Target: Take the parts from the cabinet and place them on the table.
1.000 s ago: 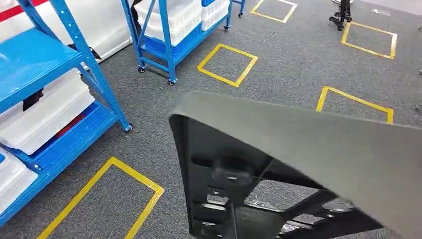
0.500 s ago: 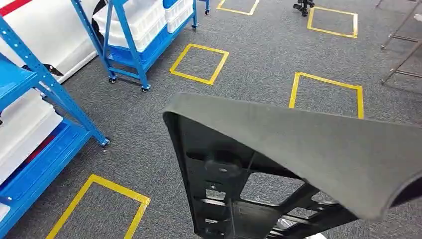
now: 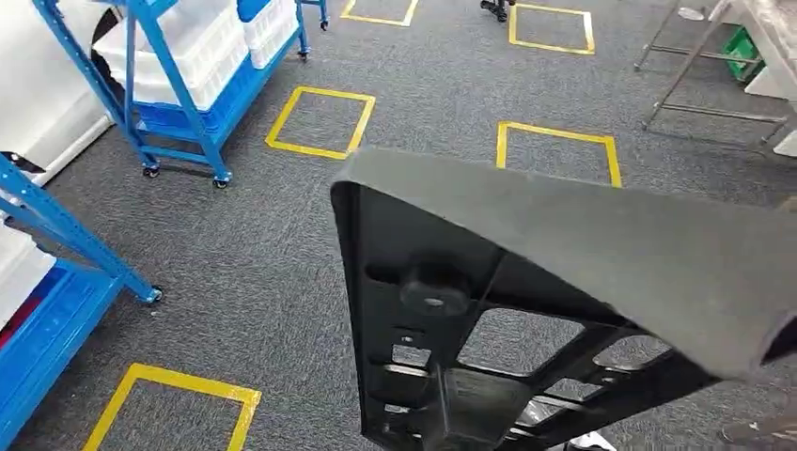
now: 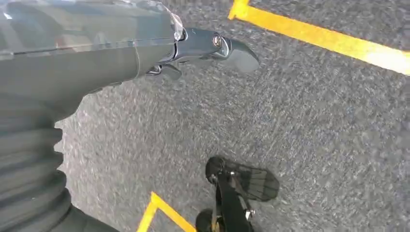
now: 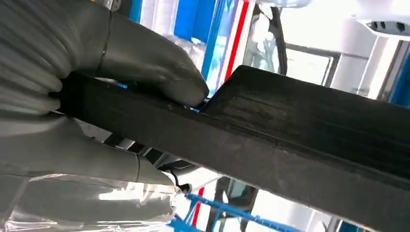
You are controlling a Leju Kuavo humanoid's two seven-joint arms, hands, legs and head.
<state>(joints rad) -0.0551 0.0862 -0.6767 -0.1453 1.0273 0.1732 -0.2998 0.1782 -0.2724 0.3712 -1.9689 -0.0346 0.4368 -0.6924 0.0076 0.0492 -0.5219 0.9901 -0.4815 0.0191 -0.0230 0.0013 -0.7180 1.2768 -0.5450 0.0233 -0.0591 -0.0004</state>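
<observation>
One large dark grey part (image 3: 583, 282) with a ribbed black underside is in view, a flat panel with openings through it. Two robot hands show: the right hand (image 5: 96, 96) grips the part's edge in the right wrist view, and the left hand (image 4: 193, 48) hangs over the carpet in the left wrist view. Two blue shelving racks stand on the floor, one (image 3: 179, 103) on castors carrying white bins, one (image 3: 56, 254) at the left edge. Four yellow taped squares on the carpet can be counted in the head view: (image 3: 320, 122), (image 3: 559, 150), (image 3: 169, 409), (image 3: 550, 28). A fifth is partly visible (image 3: 381, 14).
</observation>
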